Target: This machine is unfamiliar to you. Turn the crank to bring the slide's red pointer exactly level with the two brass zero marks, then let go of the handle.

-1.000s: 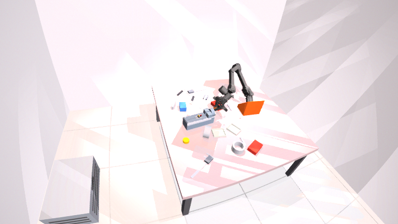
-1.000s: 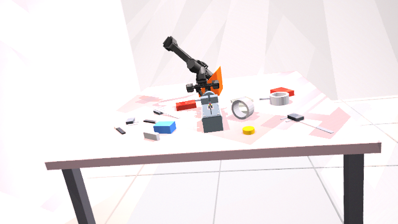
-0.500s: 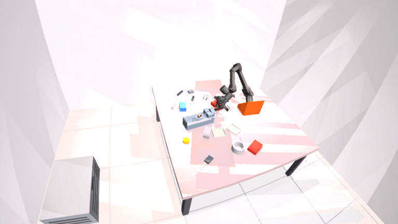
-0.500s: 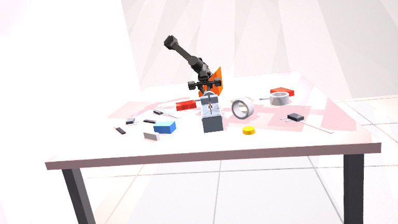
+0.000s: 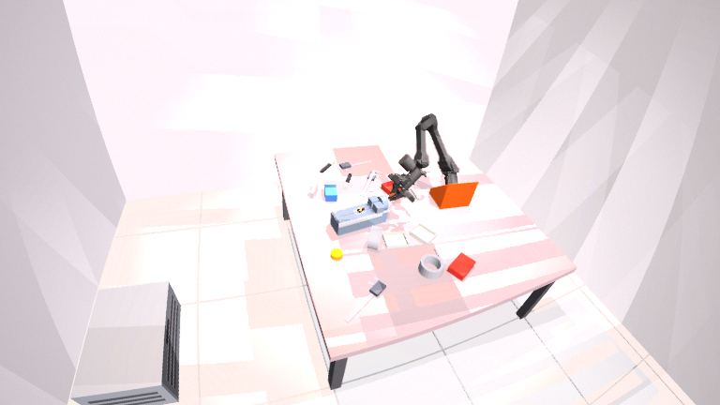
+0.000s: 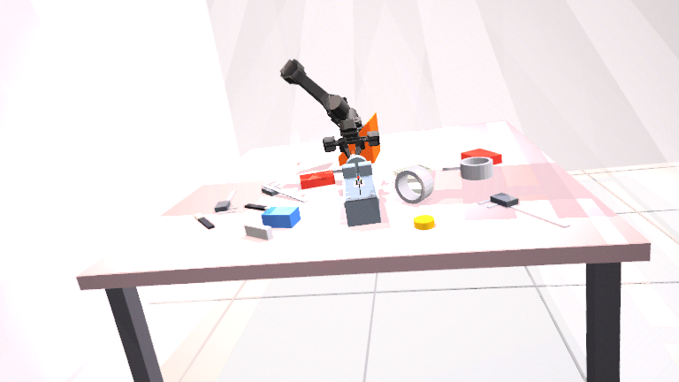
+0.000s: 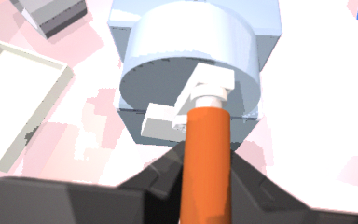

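The blue-grey machine [image 5: 356, 223] [image 6: 362, 211] [image 7: 191, 37] stands on the table, its rounded crank end toward the arm. My gripper [image 5: 393, 196] [image 6: 354, 156] [image 7: 201, 151] is shut on the orange crank handle [image 7: 207, 140], which points toward the wrist camera. The white crank arm [image 7: 187, 95] slants in front of the round housing, with a pale block beside it at the lower left. On the machine's top, a small red pointer [image 5: 363, 208] [image 6: 358, 178] shows near dark and yellowish marks. It is too small to tell whether it is level with the brass marks.
An orange panel [image 5: 457, 196] [image 6: 372, 145] stands near the arm's base. A red block [image 5: 388, 187] [image 6: 317, 179] lies beside the gripper. A blue block [image 5: 330, 193] [image 6: 280, 217], yellow disc [image 5: 337, 254] [image 6: 423, 223], grey ring [image 6: 476, 169] and pale tray [image 7: 42, 112] are around the machine.
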Robot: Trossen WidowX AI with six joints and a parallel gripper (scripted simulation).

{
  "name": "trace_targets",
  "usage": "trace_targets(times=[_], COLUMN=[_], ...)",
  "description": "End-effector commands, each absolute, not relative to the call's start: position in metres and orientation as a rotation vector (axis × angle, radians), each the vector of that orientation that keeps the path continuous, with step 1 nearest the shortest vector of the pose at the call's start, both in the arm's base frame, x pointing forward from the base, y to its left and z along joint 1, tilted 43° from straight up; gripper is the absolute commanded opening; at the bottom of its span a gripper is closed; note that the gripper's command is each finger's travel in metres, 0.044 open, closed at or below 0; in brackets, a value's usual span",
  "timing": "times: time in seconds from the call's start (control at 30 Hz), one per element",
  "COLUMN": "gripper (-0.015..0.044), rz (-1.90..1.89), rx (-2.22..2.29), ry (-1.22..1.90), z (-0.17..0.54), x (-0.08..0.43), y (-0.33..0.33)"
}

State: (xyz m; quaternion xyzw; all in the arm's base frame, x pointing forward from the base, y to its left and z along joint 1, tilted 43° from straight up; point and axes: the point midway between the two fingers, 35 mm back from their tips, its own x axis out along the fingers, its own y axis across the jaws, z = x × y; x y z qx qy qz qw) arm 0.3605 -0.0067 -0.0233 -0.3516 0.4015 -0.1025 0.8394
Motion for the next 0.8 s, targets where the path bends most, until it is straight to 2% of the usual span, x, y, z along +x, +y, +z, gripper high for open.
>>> trace_targets(times=[0.0, 0.77], gripper=[0.0, 0.0], rz=[-0.191, -0.191], rx=[-0.749, -0.749], ry=[0.85, 0.85], z=[-0.0276, -0.0335], x=[0.3593, 0.3583], y=[0.0016, 0.0058])
